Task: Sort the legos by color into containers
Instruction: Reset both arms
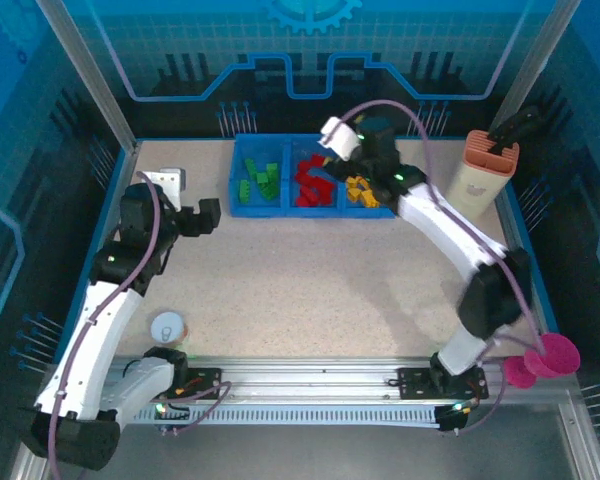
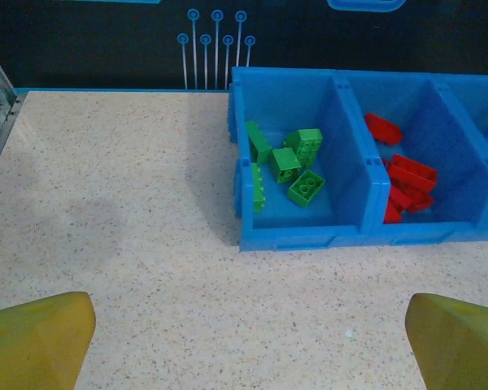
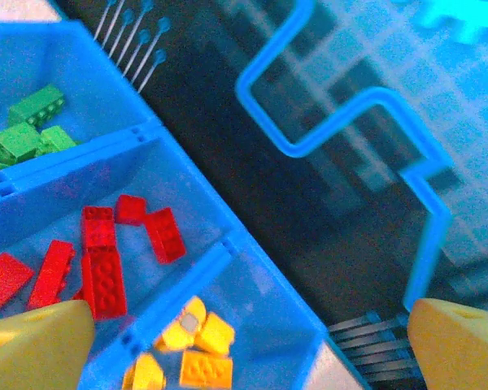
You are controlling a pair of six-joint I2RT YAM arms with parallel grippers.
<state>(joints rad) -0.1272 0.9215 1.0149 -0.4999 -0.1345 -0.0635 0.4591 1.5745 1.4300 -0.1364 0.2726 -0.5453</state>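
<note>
The right jaws stand apart, empty, above the yellow legos point(image 3: 197, 351) in the right compartment of the blue tray point(image 1: 290, 211); red legos point(image 3: 98, 272) lie in the middle, green legos point(image 2: 297, 166) left. A straight lift should clear the walls. The left jaws gape empty over the counter point(image 1: 310, 280).

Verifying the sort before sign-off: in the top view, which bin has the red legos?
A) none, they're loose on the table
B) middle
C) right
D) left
B: the red legos lie in the middle bin, with the green legos in the bin to its left and the yellow legos in the bin to its right.
</note>
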